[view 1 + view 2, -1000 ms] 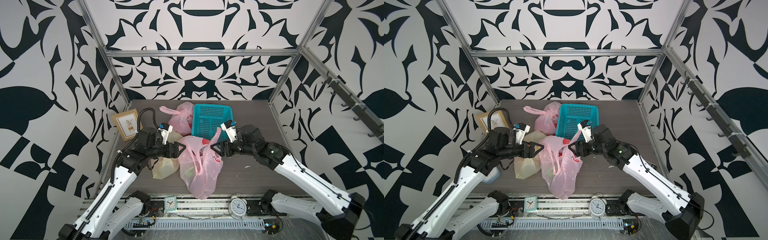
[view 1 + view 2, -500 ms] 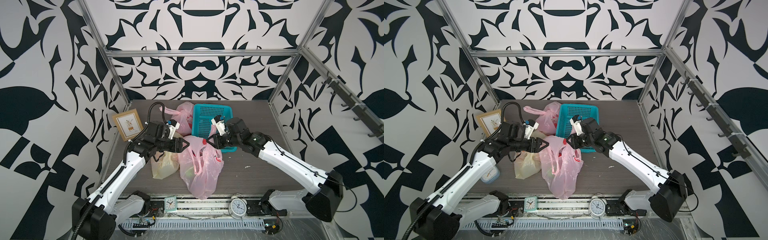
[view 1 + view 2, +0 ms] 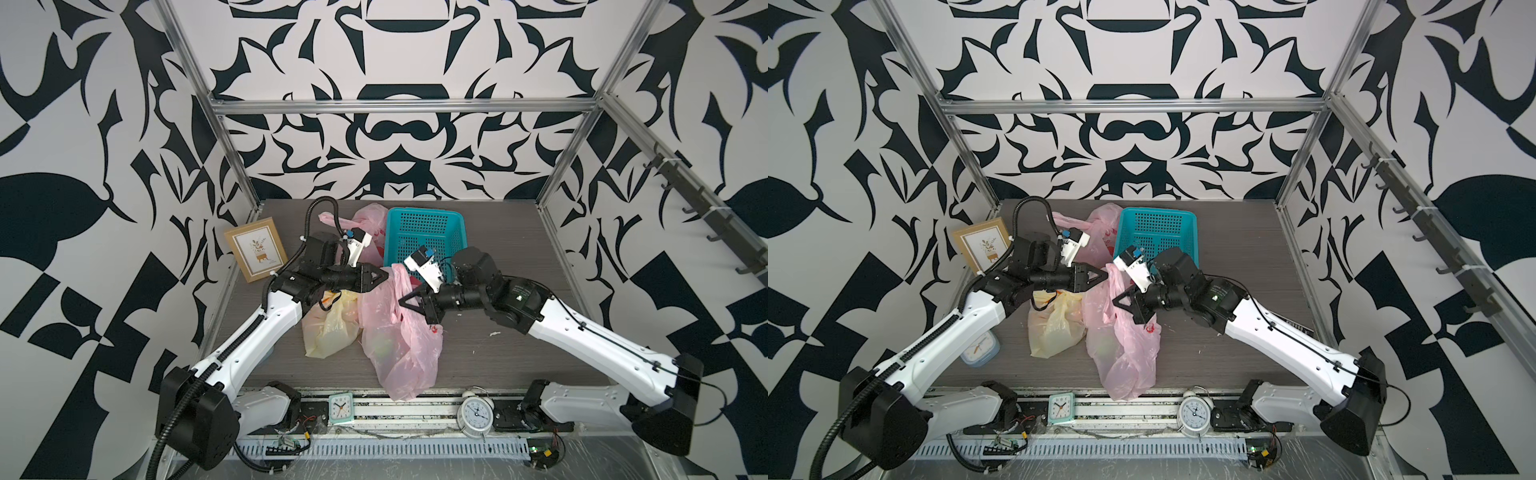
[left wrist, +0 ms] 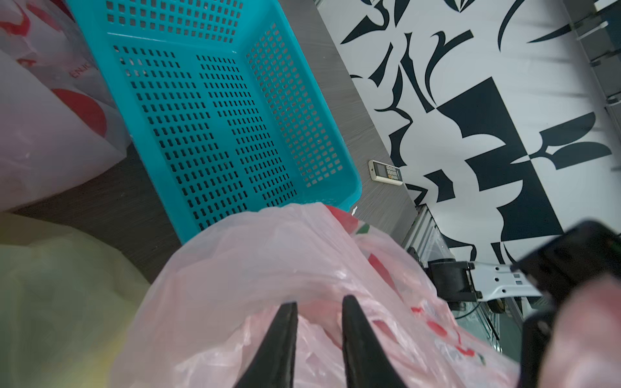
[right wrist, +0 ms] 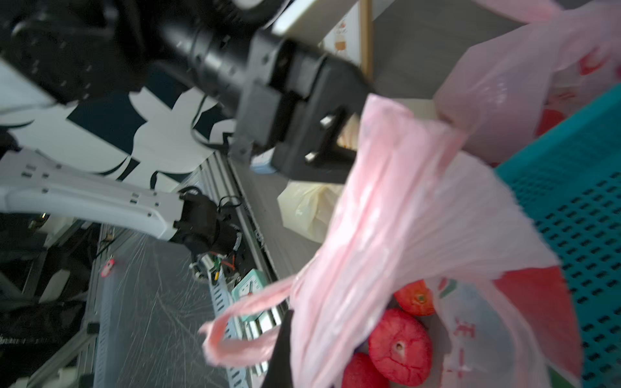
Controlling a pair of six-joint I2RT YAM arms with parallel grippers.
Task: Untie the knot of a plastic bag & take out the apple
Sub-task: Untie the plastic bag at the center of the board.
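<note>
Though close, basket [image 3: 424,232] behind pink bag [image 3: 399,345]

Grey counter [image 3: 519,257] carries teal basket [image 3: 424,212]. Beside basket: second pink bag [image 3: 370,216]; farther off, picture frame [image 3: 256,249]. In front of basket: pink bag [image 3: 399,340] touching yellow bag [image 3: 328,332].

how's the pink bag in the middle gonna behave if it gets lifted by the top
Probably floppy: the pink bag is thin, wrinkled film draped in folds. Likely bottom-heavy, since the apples sit loose inside and could roll. The film looks smooth, so it may slip.
</note>
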